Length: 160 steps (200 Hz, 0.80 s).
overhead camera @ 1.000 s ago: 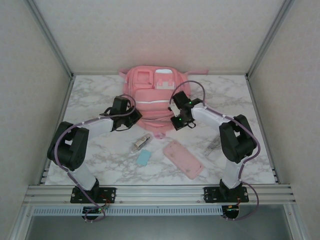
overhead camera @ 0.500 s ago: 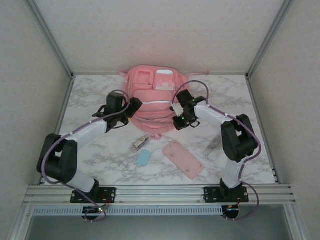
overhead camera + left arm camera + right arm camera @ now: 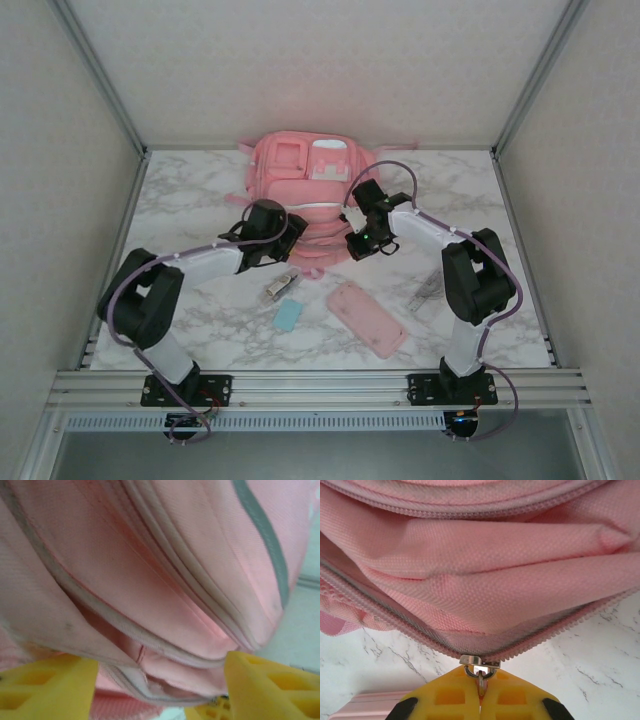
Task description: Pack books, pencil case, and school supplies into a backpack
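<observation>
Marble table (image 3: 180, 200) carries the backpack (image 3: 300, 175) at its far side. My right claw (image 3: 480, 682) is pressed together on the zipper pull (image 3: 479, 662), with parted zipper teeth just above it. My left claw (image 3: 160, 680) is spread, backpack fabric between its fingers. Behind both claws, toward the bases, lie the pencil case (image 3: 366, 318), blue block (image 3: 288, 316) and silvery item (image 3: 282, 285).

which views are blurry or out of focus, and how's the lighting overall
Left wrist: soft throughout, the backpack fabric and the yellow fingers both blurred from closeness. Right wrist: sharp, with the weave and the zipper pull crisp. Top external: even light, only faint shadows on the table, no glare.
</observation>
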Each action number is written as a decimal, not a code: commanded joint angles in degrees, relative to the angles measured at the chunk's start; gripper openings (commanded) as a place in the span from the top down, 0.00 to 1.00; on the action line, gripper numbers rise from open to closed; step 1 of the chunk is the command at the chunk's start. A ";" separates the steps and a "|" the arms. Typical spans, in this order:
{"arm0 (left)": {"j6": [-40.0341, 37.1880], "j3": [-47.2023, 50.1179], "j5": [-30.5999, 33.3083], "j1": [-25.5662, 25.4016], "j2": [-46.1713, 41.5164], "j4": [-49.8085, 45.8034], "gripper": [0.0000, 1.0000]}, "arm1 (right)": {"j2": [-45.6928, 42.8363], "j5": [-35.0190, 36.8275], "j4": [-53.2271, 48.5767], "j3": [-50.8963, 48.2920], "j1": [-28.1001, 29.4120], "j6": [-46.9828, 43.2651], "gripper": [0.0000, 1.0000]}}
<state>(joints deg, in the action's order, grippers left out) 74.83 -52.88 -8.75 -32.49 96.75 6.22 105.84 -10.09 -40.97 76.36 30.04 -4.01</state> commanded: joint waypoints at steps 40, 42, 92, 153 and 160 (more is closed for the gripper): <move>3.93 0.93 0.19 -0.29 5.01 4.61 1.00 | -0.96 9.56 -1.18 -4.80 0.16 -10.76 1.00; 3.92 0.94 0.37 -0.31 4.82 4.47 1.00 | -1.05 9.63 -0.81 -5.10 0.01 -11.28 1.00; 1.11 1.63 -0.11 0.24 1.50 0.61 1.00 | 0.91 8.00 1.07 -5.17 -4.27 -21.19 1.00; -1.85 4.74 -0.59 1.99 -2.72 -3.17 1.00 | 0.24 3.01 -0.61 -3.26 -10.44 -27.06 1.00; -2.06 4.96 -0.52 2.21 -3.03 -3.39 1.00 | -0.82 1.88 0.25 -4.05 -10.50 -27.66 1.00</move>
<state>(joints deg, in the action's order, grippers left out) 75.24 -49.82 -12.03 -32.42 96.38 7.90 107.46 -7.97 -35.27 73.28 21.67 -27.86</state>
